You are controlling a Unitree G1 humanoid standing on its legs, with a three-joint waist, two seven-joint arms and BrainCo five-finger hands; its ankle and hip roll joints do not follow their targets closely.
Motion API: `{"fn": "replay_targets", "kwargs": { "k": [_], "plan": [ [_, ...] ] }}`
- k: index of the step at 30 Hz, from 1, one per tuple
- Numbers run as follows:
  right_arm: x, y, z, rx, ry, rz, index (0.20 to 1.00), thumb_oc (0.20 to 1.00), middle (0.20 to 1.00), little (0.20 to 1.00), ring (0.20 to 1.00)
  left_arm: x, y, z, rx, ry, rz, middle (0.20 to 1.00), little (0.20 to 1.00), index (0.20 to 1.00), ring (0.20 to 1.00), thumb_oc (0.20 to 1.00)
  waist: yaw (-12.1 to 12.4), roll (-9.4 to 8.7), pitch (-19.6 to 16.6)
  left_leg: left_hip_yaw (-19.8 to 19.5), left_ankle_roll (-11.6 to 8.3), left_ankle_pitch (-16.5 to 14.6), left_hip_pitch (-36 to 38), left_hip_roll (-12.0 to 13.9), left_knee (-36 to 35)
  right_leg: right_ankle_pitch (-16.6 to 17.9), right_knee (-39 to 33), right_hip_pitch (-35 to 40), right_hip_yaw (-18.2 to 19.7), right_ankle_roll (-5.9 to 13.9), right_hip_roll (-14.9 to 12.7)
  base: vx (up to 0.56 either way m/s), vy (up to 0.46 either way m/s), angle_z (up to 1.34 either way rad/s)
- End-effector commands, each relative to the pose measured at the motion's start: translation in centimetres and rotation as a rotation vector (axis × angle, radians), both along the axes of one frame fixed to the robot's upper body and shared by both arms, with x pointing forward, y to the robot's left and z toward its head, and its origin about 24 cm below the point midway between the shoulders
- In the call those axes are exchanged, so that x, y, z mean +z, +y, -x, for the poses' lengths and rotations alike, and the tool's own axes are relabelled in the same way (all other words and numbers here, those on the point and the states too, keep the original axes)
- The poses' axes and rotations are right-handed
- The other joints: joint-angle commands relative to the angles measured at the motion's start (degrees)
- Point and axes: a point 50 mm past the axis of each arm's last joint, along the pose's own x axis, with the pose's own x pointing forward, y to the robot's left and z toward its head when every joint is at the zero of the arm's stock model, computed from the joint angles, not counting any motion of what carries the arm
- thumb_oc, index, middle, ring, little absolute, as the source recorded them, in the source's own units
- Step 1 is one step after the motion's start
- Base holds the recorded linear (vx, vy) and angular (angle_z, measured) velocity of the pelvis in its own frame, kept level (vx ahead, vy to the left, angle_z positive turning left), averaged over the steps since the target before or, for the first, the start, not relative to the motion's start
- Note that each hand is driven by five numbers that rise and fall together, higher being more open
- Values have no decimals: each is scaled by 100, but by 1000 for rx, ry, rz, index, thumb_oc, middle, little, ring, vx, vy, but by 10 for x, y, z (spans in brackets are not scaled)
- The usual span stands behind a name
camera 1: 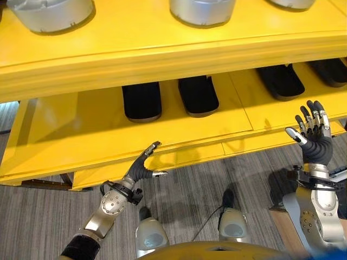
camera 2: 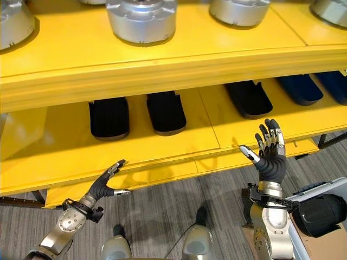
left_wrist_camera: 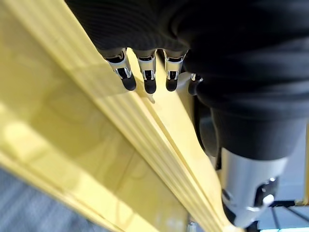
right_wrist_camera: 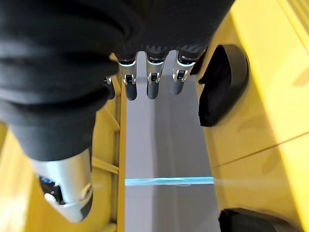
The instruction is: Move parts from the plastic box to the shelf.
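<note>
Yellow shelf with three levels fills the space ahead of the robot. On the upper level stand silver round parts, one near the middle and others to either side, partly cut off by the frame edge. On the middle level lie black trays in a row: two close together toward the left, another further right, and more dark ones at the far right end.

Left hand is held at the front lip of the middle level, fingers straight and spread from the thumb, holding nothing; whether the tips touch the lip cannot be told. Right hand is raised upright in front of the middle level's right part, palm toward the shelf, fingers straight and loose, also empty. It is apart from the shelf edge.

Grey striped floor shows below the shelf. At the lower right corner of the right eye view the rim of a pale plastic box shows just beside the right arm; what it holds cannot be seen.
</note>
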Motion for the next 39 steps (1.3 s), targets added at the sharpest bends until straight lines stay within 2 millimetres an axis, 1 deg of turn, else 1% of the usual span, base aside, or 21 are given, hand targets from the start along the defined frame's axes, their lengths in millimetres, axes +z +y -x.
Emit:
{"fn": "replay_targets", "kwargs": {
  "k": [1, 5, 7, 8, 9, 10, 11, 13, 14, 15, 16, 17, 20, 23, 25, 33, 34, 35, 36, 37, 39],
  "plan": [
    [21, -6, 3, -10, -109, 3, 1000, 1000, 1000, 1000, 1000, 23, 8, -8, 22, -90, 114, 1000, 1000, 1000, 1000, 1000, 1, -7, -34, 231, 303, 562, -67, 241, -288, -729, 800, 122, 50, -133, 88, 56, -126, -33],
    [19, -4, 2, 12, -92, 24, 1000, 1000, 1000, 1000, 1000, 21, 4, -6, 91, -67, 330, 1000, 1000, 1000, 1000, 1000, -78, 147, -191, 366, 283, 820, 146, 431, -457, -1099, 1177, -73, 314, -347, 416, 19, -162, -36],
    [17, -3, 2, 29, -74, 43, 1000, 1000, 1000, 1000, 1000, 26, 1, -8, 101, -85, 387, 1000, 1000, 1000, 1000, 1000, -19, 226, -203, 201, 152, 1706, 5, 619, -357, -1233, 1085, 15, 290, -608, 746, -36, -271, -22],
    [16, -4, 3, 29, -69, 50, 1000, 1000, 1000, 1000, 1000, 27, 1, -8, 101, -86, 401, 1000, 1000, 1000, 1000, 1000, -9, 231, -210, 142, 122, 1938, -35, 665, -329, -1264, 1030, 61, 280, -684, 846, -6, -165, -20],
    [16, -4, 3, 29, -68, 50, 1000, 1000, 1000, 1000, 1000, 27, 1, -8, 101, -86, 401, 1000, 1000, 1000, 1000, 1000, -18, 239, -210, 128, 116, 1945, -40, 674, -333, -1262, 1022, 68, 268, -690, 856, -8, -189, -9],
    [16, -5, 4, 29, -65, 65, 1000, 1000, 1000, 1000, 1000, 27, 0, -10, 109, -89, 421, 1000, 1000, 1000, 1000, 1000, 8, 220, -222, 112, 36, 2354, -138, 778, -260, -1257, 900, 170, 218, -770, 955, 29, -196, -10],
    [16, -7, 4, 18, -63, 70, 1000, 1000, 1000, 1000, 1000, 29, -2, -12, 102, -95, 431, 1000, 1000, 1000, 1000, 1000, -9, 190, -253, 139, -42, 2472, -203, 827, -192, -1330, 807, 256, 207, -801, 995, -31, -356, 16],
    [15, -12, 8, -4, -48, 87, 1000, 1000, 1000, 1000, 1000, 31, -4, -11, 98, -101, 456, 1000, 1000, 1000, 1000, 1000, -45, 129, -272, 316, 98, 2323, -345, 769, -6, -1209, 443, 439, 156, -904, 1100, -37, -218, 47],
    [13, -14, 9, -10, -32, 99, 1000, 1000, 1000, 1000, 1000, 29, -5, -9, 111, -94, 470, 1000, 1000, 1000, 1000, 1000, -27, 102, -309, 257, 179, 2059, -348, 523, 43, -1115, 220, 525, 200, -868, 1089, 8, -47, 26],
    [13, -14, 8, -18, -22, 123, 1000, 1000, 1000, 1000, 1000, 29, -6, -9, 118, -99, 474, 1000, 1000, 1000, 1000, 1000, 23, 94, -341, 92, 277, 1801, -393, 146, 17, -1011, 43, 543, 257, -839, 1070, 19, -50, -4],
    [11, -10, 4, 7, -11, 138, 1000, 1000, 1000, 1000, 1000, 30, -7, -10, 129, -114, 481, 1000, 1000, 1000, 1000, 1000, 127, -9, -442, -186, 582, 916, -433, -776, -143, -755, -291, 548, 386, -717, 991, 8, -11, -15],
    [11, -10, 4, 7, -12, 138, 1000, 1000, 1000, 1000, 1000, 30, -7, -10, 129, -115, 480, 1000, 1000, 1000, 1000, 1000, 129, -17, -449, -176, 598, 921, -445, -790, -143, -736, -307, 540, 391, -707, 977, 41, -2, -33],
    [4, -2, -5, 64, 16, 127, 1000, 1000, 1000, 1000, 1000, 34, -11, -13, 112, -140, 470, 1000, 1000, 1000, 1000, 1000, 294, -10, -543, -670, 905, 538, -521, -1950, -454, -435, -609, 564, 637, -641, 1188, 92, -33, -73],
    [-1, 9, -14, 117, 26, 107, 1000, 1000, 1000, 1000, 1000, 38, -14, -16, 107, -163, 461, 1000, 1000, 1000, 1000, 1000, 430, 11, -537, -1383, 1063, 601, -663, -2503, -471, -336, -658, 552, 924, -642, 1425, 75, -23, -128],
    [-7, 12, -12, 131, 45, 69, 1000, 1000, 1000, 1000, 1000, 35, -16, -15, 105, -149, 461, 1000, 1000, 1000, 1000, 1000, 327, 14, -645, -1250, 1233, 448, -329, -2411, -667, -363, -671, 609, 1138, -634, 1487, 86, 80, -123],
    [-15, 27, -14, 214, 84, 39, 1000, 1000, 1000, 1000, 1000, 37, -7, -12, 127, -154, 448, 1000, 1000, 1000, 1000, 1000, 250, -86, -536, -606, 1407, 327, -159, -2207, -825, -312, -136, 85, 1675, -549, 1552, -16, 50, -66],
    [-13, 32, -17, 235, 73, 36, 1000, 1000, 1000, 1000, 1000, 39, -4, -13, 133, -166, 436, 1000, 1000, 1000, 1000, 1000, 324, -86, -451, -412, 1418, 284, -176, -2109, -784, -349, 164, -134, 1537, -494, 1522, -128, -47, -129],
    [-9, 42, -24, 253, 50, 29, 1000, 1000, 1000, 1000, 1000, 42, 4, -13, 170, -178, 427, 1000, 1000, 1000, 1000, 1000, 669, 64, -387, 114, 1315, 42, -81, -1727, -709, -536, 545, -110, -352, -361, 489, -142, -48, -164],
    [-9, 42, -24, 252, 50, 29, 1000, 1000, 1000, 1000, 1000, 42, 4, -13, 170, -178, 427, 1000, 1000, 1000, 1000, 1000, 619, 56, -330, 128, 1337, 86, -80, -1739, -677, -505, 556, -68, -473, -387, 452, 13, -57, -269],
    [-9, 46, -28, 264, 58, 41, 1000, 1000, 1000, 1000, 1000, 39, 9, -10, 190, -164, 414, 1000, 1000, 1000, 1000, 1000, 655, 128, -334, 381, 1286, -116, 191, -1597, -694, -333, 668, -55, -876, -238, -82, 48, -38, -173],
    [-10, 47, -29, 266, 65, 51, 1000, 1000, 1000, 1000, 1000, 38, 11, -9, 203, -160, 412, 1000, 1000, 1000, 1000, 1000, 666, 124, -340, 487, 1278, -156, 288, -1593, -722, -160, 543, -39, -848, -150, -218, 77, -32, -114]
  ]
}}
